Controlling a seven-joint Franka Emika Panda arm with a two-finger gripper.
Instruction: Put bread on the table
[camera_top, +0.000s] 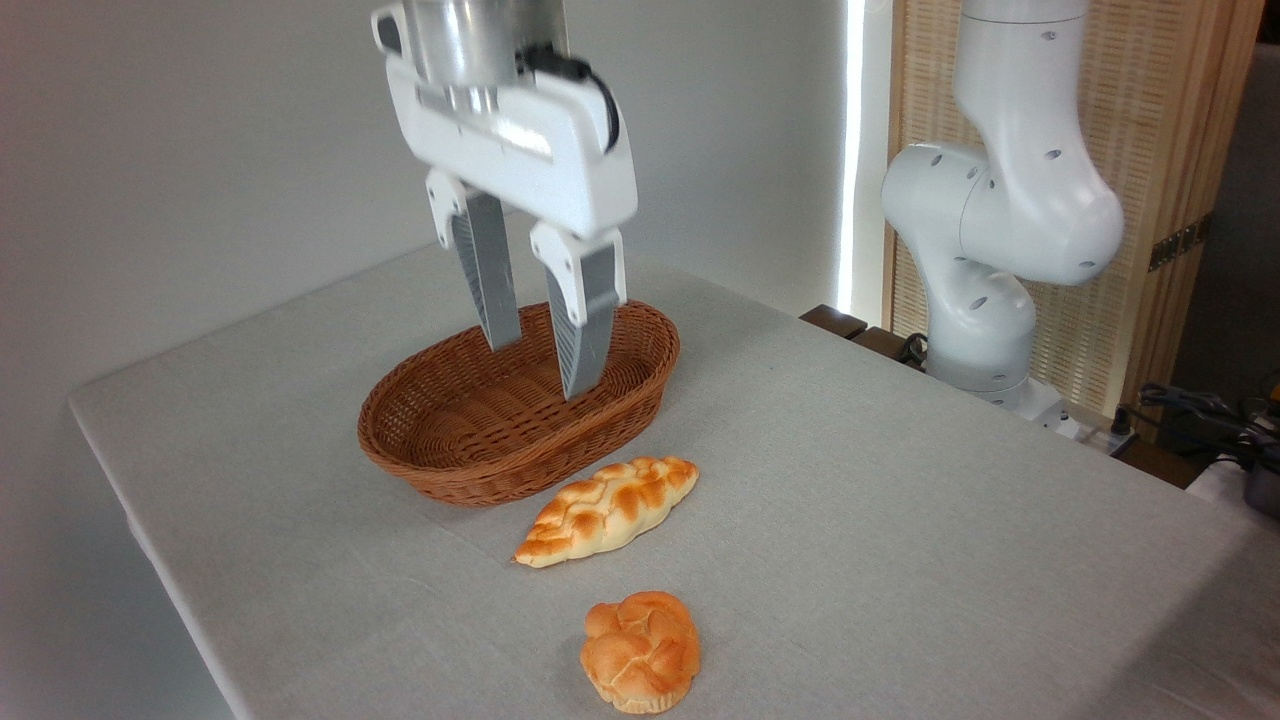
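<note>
The bread (641, 651), glossy and lumpy and likely light and squashy, already lies on the desk (900, 500) near the front edge, best pinched gently across its lobes, while the gripper (548, 352) hangs spread and empty over the basket (440, 455).

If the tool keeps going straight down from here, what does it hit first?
Most likely the basket floor: the open tool hangs over its bare inside, holding nothing. Depth is uncertain from one view.

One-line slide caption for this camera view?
Open gripper above empty brown wicker basket; round knotted bun, braided loaf on grey-clothed table.
</note>
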